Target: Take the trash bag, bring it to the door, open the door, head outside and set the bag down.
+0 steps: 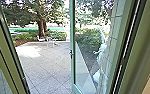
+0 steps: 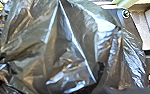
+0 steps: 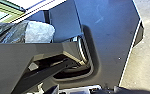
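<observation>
The glazed door [image 1: 74, 86] with its pale green frame stands swung out in the head view, its small handle [image 1: 71, 53] on the long upright edge. Crumpled, shiny dark plastic of the trash bag [image 2: 63, 45] is spread close in front of the left wrist camera. Part of the same dark plastic [image 3: 7, 32] lies beside the robot's plate in the right wrist view, next to a pale grey rounded piece. Whether a gripper holds the bag cannot be made out.
Green door posts [image 1: 9, 47] rise on both sides of the opening. Beyond lies the paved yard [image 1: 44, 60], with pale outdoor furniture [image 1: 51, 41] near a tree [image 1: 41, 27] and shrubs. Pale shapes show at the glass by the tiled wall.
</observation>
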Available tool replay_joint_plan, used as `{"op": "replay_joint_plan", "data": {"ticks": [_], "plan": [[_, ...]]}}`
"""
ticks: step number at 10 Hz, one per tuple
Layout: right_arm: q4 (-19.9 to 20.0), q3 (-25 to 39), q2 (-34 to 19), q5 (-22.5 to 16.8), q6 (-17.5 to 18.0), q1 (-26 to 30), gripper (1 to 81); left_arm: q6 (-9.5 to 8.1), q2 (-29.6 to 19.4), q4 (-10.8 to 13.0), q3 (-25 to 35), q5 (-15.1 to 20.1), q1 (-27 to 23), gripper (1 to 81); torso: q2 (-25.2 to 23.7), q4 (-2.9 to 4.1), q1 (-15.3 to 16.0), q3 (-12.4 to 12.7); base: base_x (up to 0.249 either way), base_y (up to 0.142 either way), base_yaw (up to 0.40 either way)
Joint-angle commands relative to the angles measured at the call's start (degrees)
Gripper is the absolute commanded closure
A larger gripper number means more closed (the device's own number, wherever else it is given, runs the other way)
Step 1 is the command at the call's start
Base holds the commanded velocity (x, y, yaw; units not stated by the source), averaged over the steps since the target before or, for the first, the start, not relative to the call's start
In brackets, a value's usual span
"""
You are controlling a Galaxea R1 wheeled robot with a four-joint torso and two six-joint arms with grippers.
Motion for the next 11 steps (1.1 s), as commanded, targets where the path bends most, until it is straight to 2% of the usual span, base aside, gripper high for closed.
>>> {"op": "replay_joint_plan", "data": {"ticks": [1,11], "plan": [[-0.51,0.46,0.99,-3.3,-0.37,2.32,1.0,0.17,-0.01,0.71,0.21,2.83,-2.28,81.1,0.0,0.0,0.0,0.0,0.0,0.0,0.0],[-0.51,0.46,0.99,-2.59,-0.37,2.23,1.0,0.17,-0.1,0.62,0.21,2.83,-2.28,81.1,-0.02,0.0,-0.07,0.02,0.068,0.0,0.0]]}}
